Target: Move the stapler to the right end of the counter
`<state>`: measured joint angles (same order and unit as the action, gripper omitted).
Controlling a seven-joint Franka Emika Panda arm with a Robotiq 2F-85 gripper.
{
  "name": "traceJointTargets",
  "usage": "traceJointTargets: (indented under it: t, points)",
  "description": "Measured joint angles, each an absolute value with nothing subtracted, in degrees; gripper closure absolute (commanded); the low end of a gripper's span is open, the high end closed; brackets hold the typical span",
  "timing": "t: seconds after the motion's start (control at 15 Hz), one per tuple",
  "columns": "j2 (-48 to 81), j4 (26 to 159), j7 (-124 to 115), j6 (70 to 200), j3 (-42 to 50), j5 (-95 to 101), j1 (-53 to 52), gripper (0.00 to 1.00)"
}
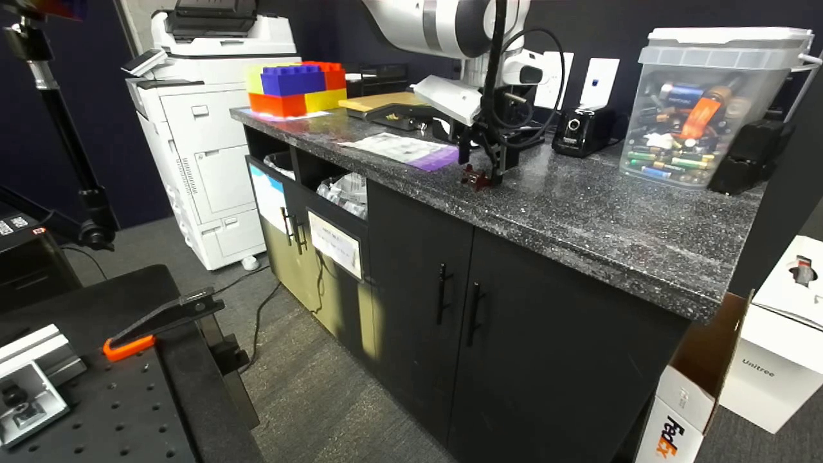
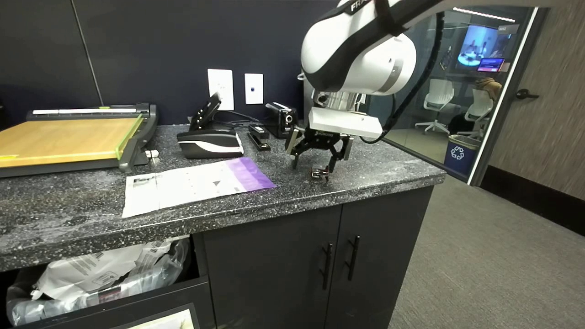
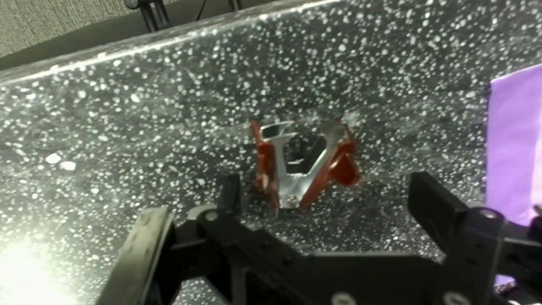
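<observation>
The stapler is a small dark red and silver piece, shaped like a staple remover. It rests on the speckled dark grey counter (image 1: 598,218) near its front edge and shows in both exterior views (image 1: 476,178) (image 2: 320,173) and the wrist view (image 3: 292,185). My gripper (image 2: 313,165) points down just above the counter, very near the stapler. In the wrist view my gripper (image 3: 328,197) is open, its black fingers wide apart. The stapler lies mostly beyond the fingertips, between them sideways and nearer the left finger. I cannot tell whether a finger touches it.
A purple and white sheet (image 2: 196,185) lies beside the gripper. Behind it are a hole punch (image 2: 210,142), a black stapler-shaped item (image 2: 259,138) and a black sharpener (image 2: 281,119). A battery tub (image 1: 681,116) stands at the back near the counter's right end.
</observation>
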<state>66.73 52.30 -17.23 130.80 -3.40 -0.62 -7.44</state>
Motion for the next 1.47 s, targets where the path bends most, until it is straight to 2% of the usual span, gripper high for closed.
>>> traceJointTargets:
  t: [0.13,0.47,0.73,0.8,1.13,1.47]
  points:
    - [68.14,49.73,-17.33,128.77,-3.4,-0.62,-8.76,0.35]
    - [69.83,45.72,-17.9,124.71,-2.97,-0.62,-10.37,0.73]
    - [69.86,43.65,-18.43,121.66,-2.1,-0.55,-10.32,0.97]
    - [69.7,43.04,-18.53,120.8,-2.1,-0.54,-10.26,0.93]
    - [64.45,42.34,-21.25,114.89,-0.55,-0.36,-9.34,0.93]
    - [56.78,49.45,-24.88,113.32,5.71,0.0,-4.28,0.93]
